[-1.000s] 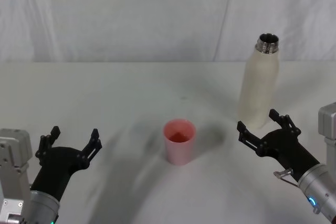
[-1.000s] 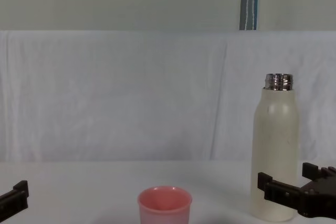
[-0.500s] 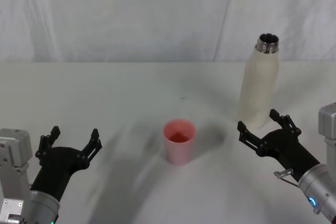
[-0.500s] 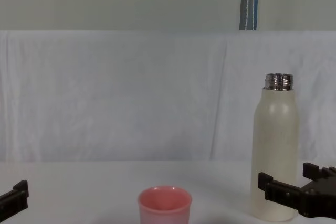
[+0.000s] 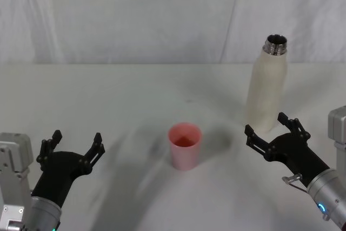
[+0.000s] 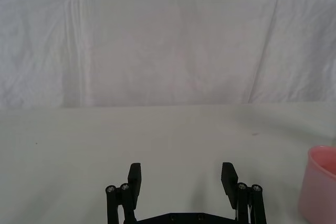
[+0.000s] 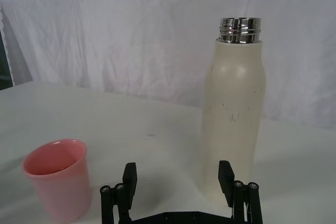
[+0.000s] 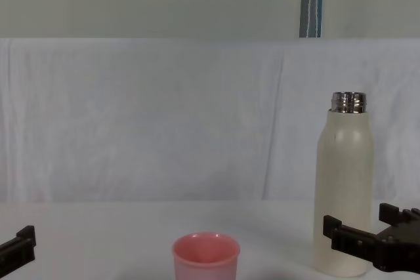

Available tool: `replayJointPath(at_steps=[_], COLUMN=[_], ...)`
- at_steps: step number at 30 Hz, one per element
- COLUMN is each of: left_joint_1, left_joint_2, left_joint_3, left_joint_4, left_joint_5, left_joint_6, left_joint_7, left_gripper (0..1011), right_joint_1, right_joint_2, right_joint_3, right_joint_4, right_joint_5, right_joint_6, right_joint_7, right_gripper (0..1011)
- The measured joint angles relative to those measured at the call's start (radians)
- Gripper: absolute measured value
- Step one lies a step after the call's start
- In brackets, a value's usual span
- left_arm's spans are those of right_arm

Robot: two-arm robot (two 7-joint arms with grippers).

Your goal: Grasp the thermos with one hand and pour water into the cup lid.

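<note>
Two claws: both spread wide, nothing in either; I'm only at the approach.
Thermos (image 5: 266, 90): upright, neck uncapped, far right of the desk (image 5: 119, 101), untouched.
Cup lid (image 5: 185, 145): upright mid-desk, well apart from the bottle.
Right claw (image 5: 272, 134): low, level, aimed forward, just short of the thermos base; from its wrist the bottle sits off toward one finger.
Next: I'd judge centre it, push in, close on the body.
Left claw (image 5: 72, 146): parked low, near-left.

Matt cream thermos (image 7: 233, 119) with shiny steel neck; smooth pink plastic cup lid (image 5: 185, 145).
</note>
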Motion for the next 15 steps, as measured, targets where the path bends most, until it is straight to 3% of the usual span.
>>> replayJointPath(at_steps=[15], left_joint_1=[0.000], left_joint_2=[0.000], left_joint_3=[0.000], left_joint_4=[0.000], left_joint_5=[0.000], left_joint_6=[0.000], left_joint_7=[0.000], left_gripper=[1001], right_joint_1=[0.000], right_joint_2=[0.000], right_joint_3=[0.000], right_joint_4=[0.000], right_joint_5=[0.000], right_joint_6=[0.000], right_joint_7=[-0.001], right_gripper=[1000])
